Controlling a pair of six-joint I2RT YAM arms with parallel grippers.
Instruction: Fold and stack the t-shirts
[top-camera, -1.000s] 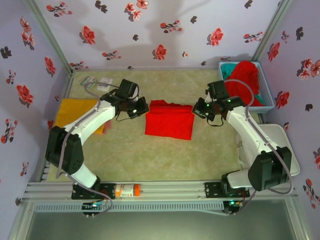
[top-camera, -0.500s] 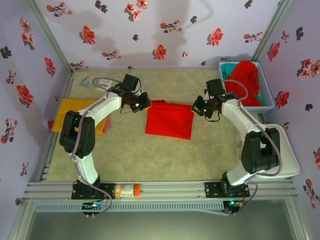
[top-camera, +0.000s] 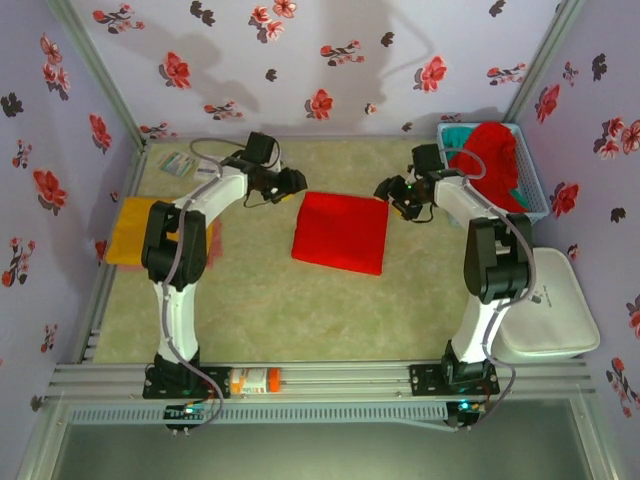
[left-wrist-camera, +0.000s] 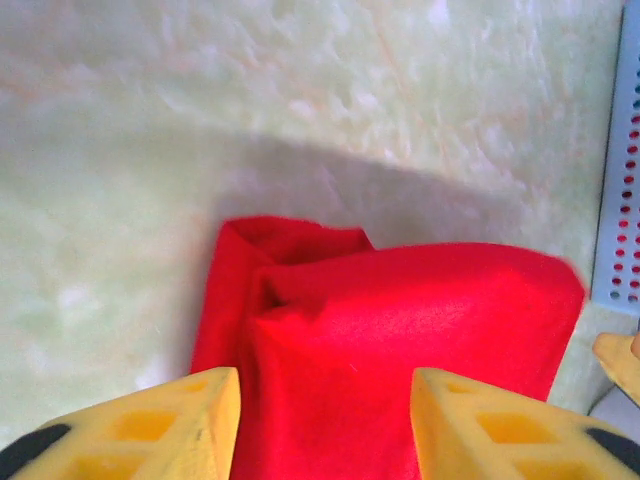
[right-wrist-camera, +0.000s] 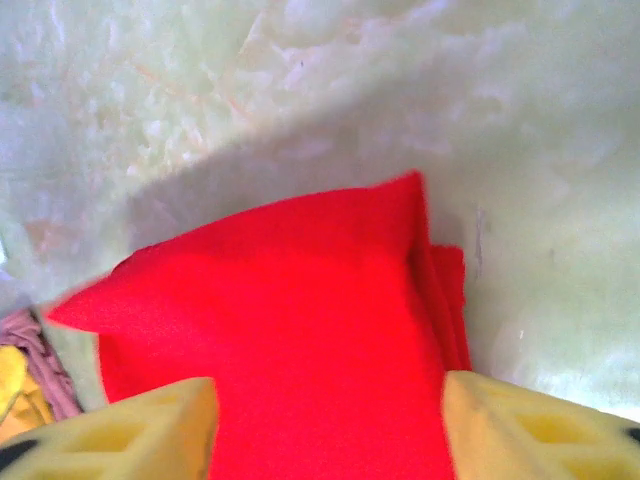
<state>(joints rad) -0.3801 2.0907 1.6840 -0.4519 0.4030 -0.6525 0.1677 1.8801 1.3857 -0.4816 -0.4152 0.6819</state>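
At your far left the orange-yellow t-shirt (top-camera: 135, 228) lies flat at the edge of the pale, mottled surface (top-camera: 300, 310). The left arm lay across it a second ago and now covers only its right side.

The left tool (top-camera: 290, 182) has let go. A second ago it pinched the far left corner of the folded red t-shirt (top-camera: 340, 232); now it hangs just off that corner. In your left wrist view its yellow fingers (left-wrist-camera: 150, 425) stand well apart, with the cloth lying loose below the gap.

The folded red t-shirt sits mid-surface, between the two tools. Its far edge, bunched before, has dropped into a neat rectangle. The cloth is soft and matte, with layered edges at the corners, and its near part is cut off in both wrist views.

The right tool (top-camera: 388, 190) has likewise released the far right corner and stands wide above the cloth. A blurred yellow-and-pink patch at the lower left of the right wrist view is too soft to name.

At far right, the blue mesh basket (top-camera: 535, 190) holds a heaped red t-shirt (top-camera: 490, 150) over a teal t-shirt (top-camera: 458, 137) that is mostly hidden.
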